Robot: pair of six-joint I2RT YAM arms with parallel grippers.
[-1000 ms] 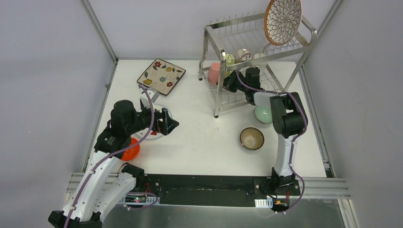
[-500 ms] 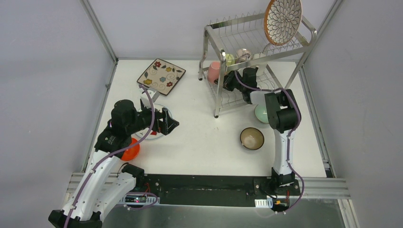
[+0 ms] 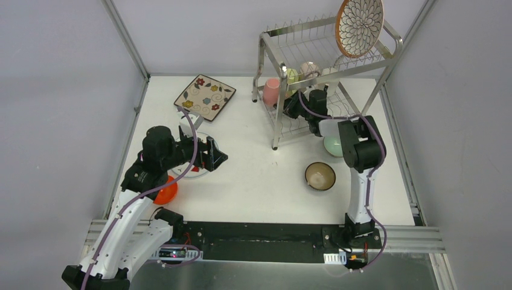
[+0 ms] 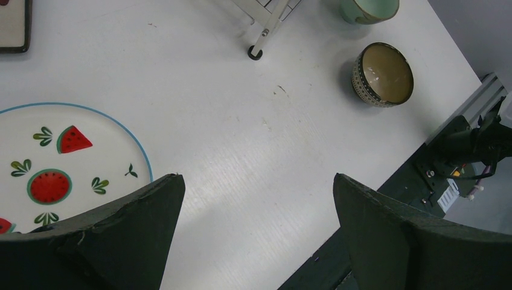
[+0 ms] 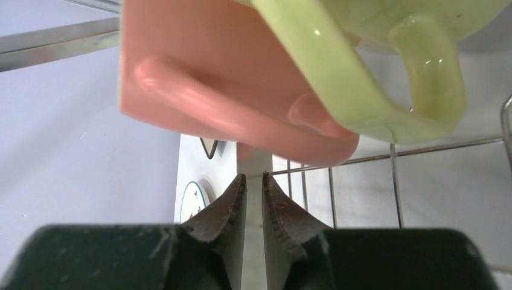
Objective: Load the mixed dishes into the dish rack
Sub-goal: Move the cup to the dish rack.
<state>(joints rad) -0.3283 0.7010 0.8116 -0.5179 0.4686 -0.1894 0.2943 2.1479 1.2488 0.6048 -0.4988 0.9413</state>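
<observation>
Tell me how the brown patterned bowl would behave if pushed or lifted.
The round brown glazed bowl looks rigid ceramic, probably breakable if dropped. Its glossy inside suggests a slippery rim grip. Sitting upright on the white table, it would likely slide, not tip.

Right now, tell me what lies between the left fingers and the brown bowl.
Nothing: in the left wrist view only bare white table runs from the left fingers to the brown bowl; the dish rack's foot stands off that line.
</observation>
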